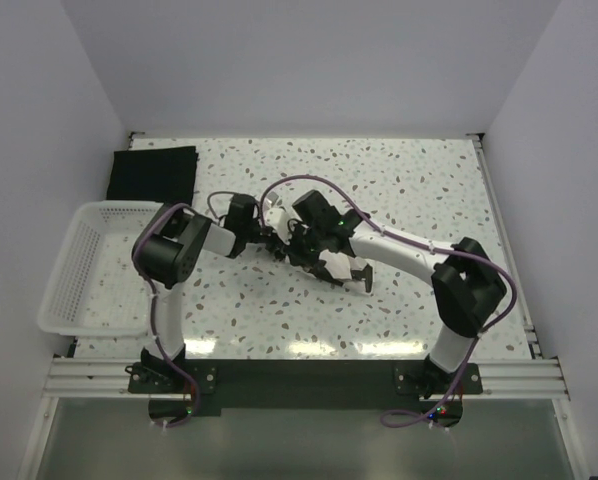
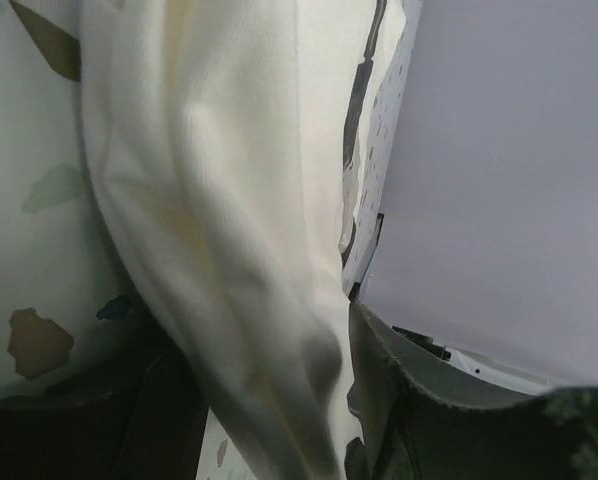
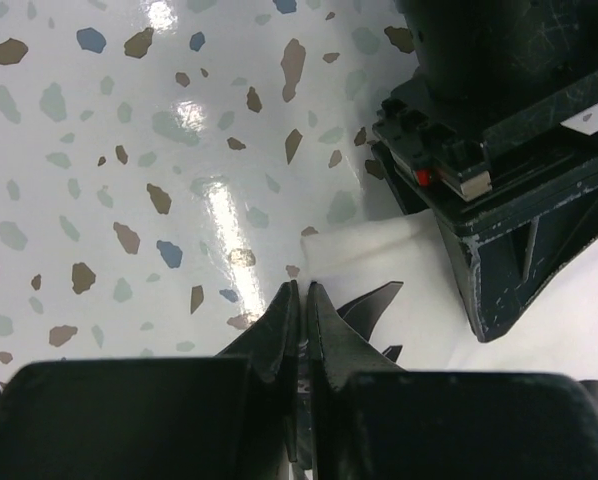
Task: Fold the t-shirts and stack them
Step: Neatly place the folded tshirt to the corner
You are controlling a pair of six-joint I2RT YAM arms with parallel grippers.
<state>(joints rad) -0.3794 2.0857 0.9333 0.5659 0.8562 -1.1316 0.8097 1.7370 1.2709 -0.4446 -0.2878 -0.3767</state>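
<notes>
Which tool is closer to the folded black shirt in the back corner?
Left. The left tool is mid-table, to the near right of the black shirt; the right tool is beside it, slightly farther right.

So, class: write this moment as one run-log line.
black t-shirt: folded, far-left corner | cream t-shirt: mid-table, at both grippers | right gripper: shut | left gripper: unclear

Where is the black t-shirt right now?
In the top view, the black t-shirt lies folded at the far-left corner of the table, just behind the white basket.
</notes>
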